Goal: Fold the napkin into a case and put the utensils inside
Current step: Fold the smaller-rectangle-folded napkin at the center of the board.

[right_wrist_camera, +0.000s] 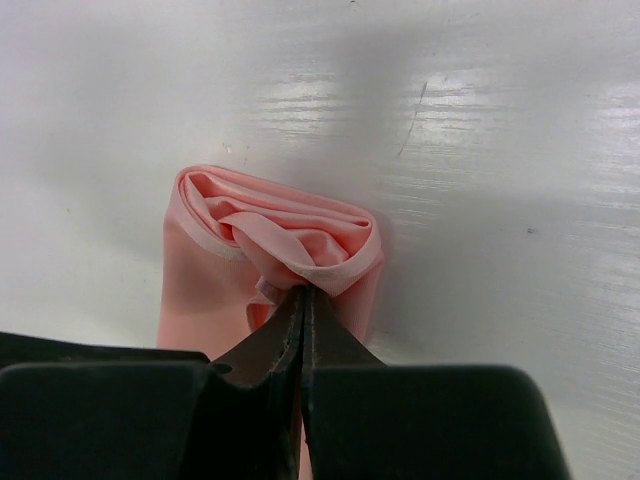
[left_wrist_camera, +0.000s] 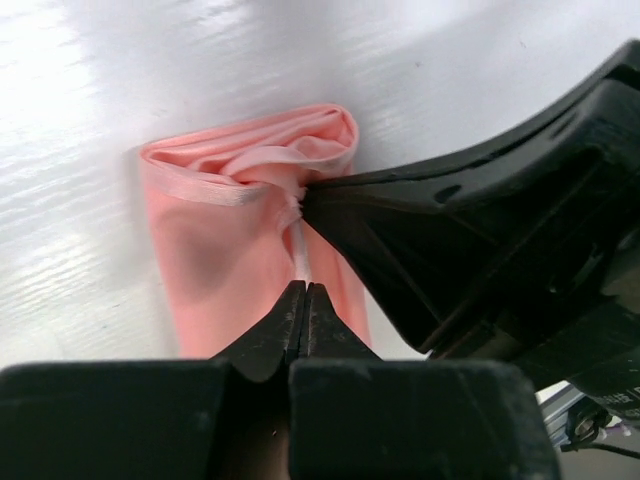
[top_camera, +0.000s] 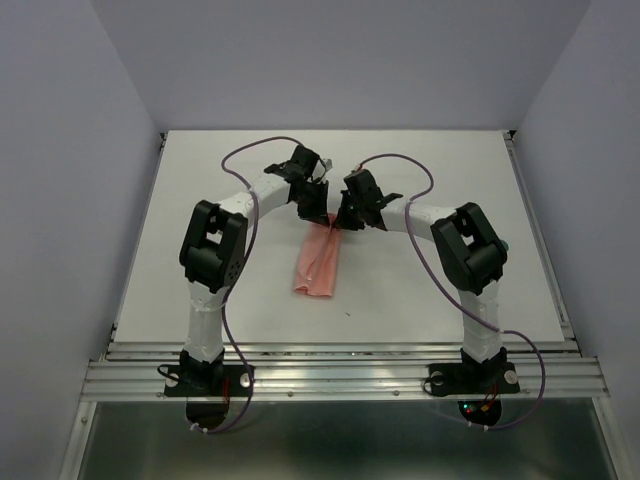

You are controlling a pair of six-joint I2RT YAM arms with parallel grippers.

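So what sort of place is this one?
Probably a lab robot cell, not a home: a white table, plain pale walls boxing it in, and an aluminium rail carrying the arm bases.

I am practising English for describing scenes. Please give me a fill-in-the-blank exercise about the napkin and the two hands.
The napkin on the table is ____ in colour.
The left hand and the right hand both have fingers ____.
Both pinch the napkin's ____ end, seen from the arm bases.
Missing: pink; shut; far.
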